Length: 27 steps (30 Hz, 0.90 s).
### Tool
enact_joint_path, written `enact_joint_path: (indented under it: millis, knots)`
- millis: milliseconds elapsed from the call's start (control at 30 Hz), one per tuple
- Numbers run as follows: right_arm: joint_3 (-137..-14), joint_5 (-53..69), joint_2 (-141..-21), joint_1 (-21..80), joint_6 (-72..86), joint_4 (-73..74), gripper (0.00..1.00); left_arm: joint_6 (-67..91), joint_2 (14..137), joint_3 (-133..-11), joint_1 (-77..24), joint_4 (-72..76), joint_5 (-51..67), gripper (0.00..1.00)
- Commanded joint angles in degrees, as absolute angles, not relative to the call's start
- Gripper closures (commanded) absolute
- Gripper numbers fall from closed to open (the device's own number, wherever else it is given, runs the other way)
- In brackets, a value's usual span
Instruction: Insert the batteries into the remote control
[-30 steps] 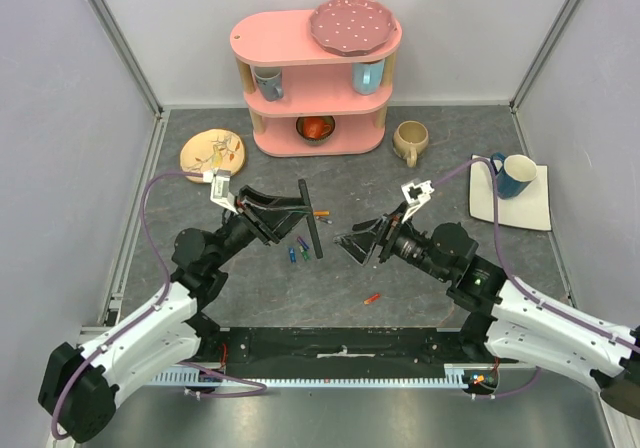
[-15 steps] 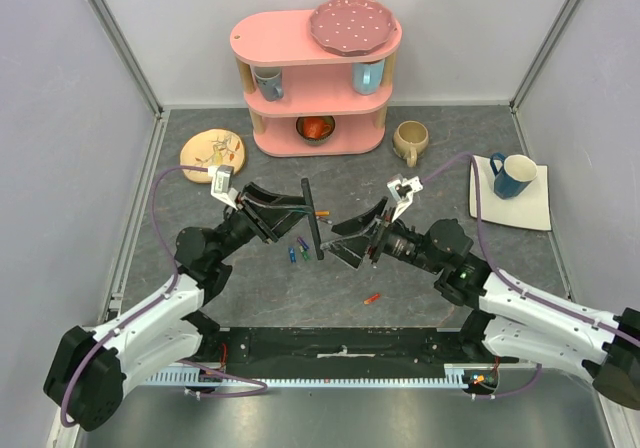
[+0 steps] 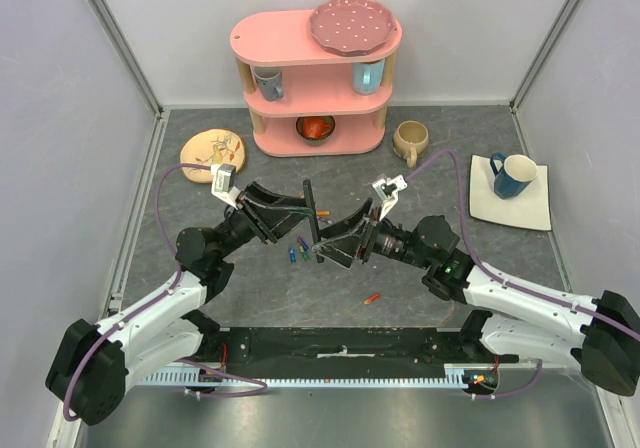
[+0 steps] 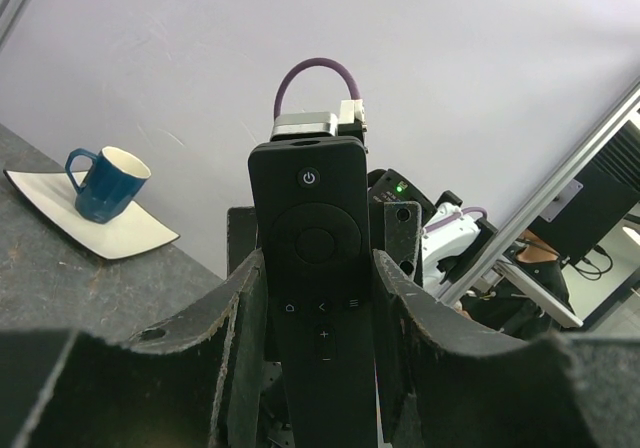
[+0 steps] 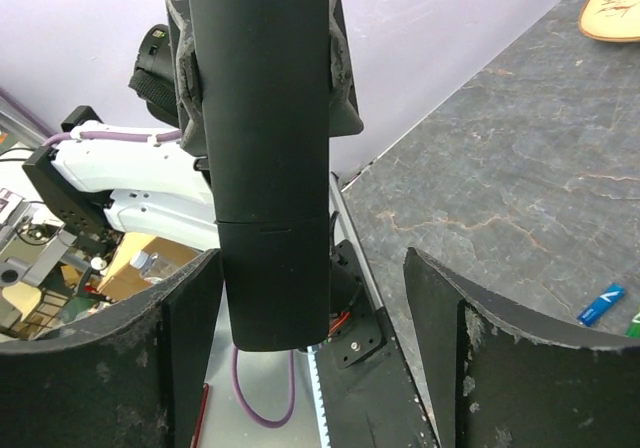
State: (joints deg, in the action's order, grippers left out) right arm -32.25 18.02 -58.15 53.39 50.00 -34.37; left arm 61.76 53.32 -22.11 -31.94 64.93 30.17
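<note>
My left gripper is shut on the remote control, a slim black bar held up off the table. In the left wrist view its button face sits clamped between my fingers. My right gripper is open around the remote's lower end. In the right wrist view the remote's back lies close to one finger, with a wide gap to the other. Batteries lie on the table: blue, green and purple ones, an orange one and a red one.
A pink shelf with a plate and mugs stands at the back. A beige mug is beside it. A blue mug rests on a white square plate at right. A wooden plate lies at left.
My right gripper has moved left to the remote, its jaws now either side of the lower end and slightly narrower. The left arm has held still with the remote.
</note>
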Motion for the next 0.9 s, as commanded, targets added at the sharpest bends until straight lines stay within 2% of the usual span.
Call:
enact_joint_path:
  millis: [0,200,467,500,533,600,633,700,733,867]
  knots:
    - [-32.3,21.1,-59.0,53.2,51.3,-40.0,0.21,63.5,53.3,-23.2,-31.7,68.6,30.6,0.98]
    - [-32.2,22.8,-60.1,53.2,52.1,-42.0,0.3,63.8,53.6,-23.1,-31.7,69.1,30.6,0.98]
    - [-32.2,24.5,-60.5,53.2,51.0,-41.3,0.53,63.6,53.3,-22.9,-31.7,67.9,30.1,0.98]
    - [-32.3,24.4,-60.3,53.2,50.7,-40.5,0.54,63.5,53.2,-22.9,-31.6,67.4,30.1,0.93]
    - [-32.3,24.3,-59.6,53.2,49.8,-39.6,0.56,63.5,53.0,-22.9,-31.6,66.9,30.2,0.69]
    - [-33.0,24.1,-58.8,53.2,48.4,-36.4,0.57,63.5,52.8,-23.2,-31.3,65.0,30.6,0.44]
    - [-33.3,24.1,-57.9,53.2,46.9,-35.0,0.58,63.4,52.5,-23.6,-31.0,64.1,30.8,0.28]
    - [-34.0,23.9,-55.8,53.2,45.3,-30.8,0.58,62.6,51.9,-24.2,-30.1,59.5,31.7,0.17]
    - [-34.2,23.6,-55.1,53.2,43.0,-28.8,0.59,62.1,51.0,-24.8,-29.6,57.7,32.3,0.04]
    - [-37.7,21.6,-51.6,53.3,36.0,-13.8,0.59,59.4,47.8,-25.5,-26.6,49.2,32.5,0.02]
